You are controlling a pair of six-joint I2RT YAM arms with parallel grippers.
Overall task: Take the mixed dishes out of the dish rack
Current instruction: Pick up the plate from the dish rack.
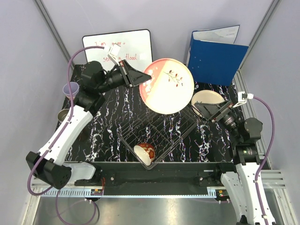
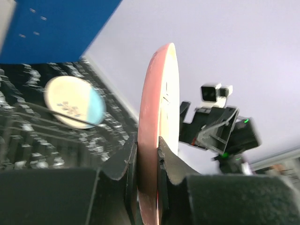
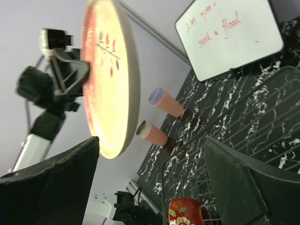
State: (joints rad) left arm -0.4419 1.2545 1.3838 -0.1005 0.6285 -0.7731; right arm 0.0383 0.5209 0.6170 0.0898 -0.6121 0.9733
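My left gripper [image 1: 142, 84] is clamped on the rim of the twig-patterned plate [image 1: 168, 86], held on edge over the dish rack [image 1: 125, 140]; my right gripper [image 1: 200, 109] has its fingers apart, and I judge the next move is handing the plate over to my right gripper.

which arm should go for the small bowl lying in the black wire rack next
Left. The right gripper is open and empty beside the black wire dish rack, where the small cream-and-brown bowl lies. The left gripper is shut on the raised round cream-pink plate, but will be free once the right one takes it.
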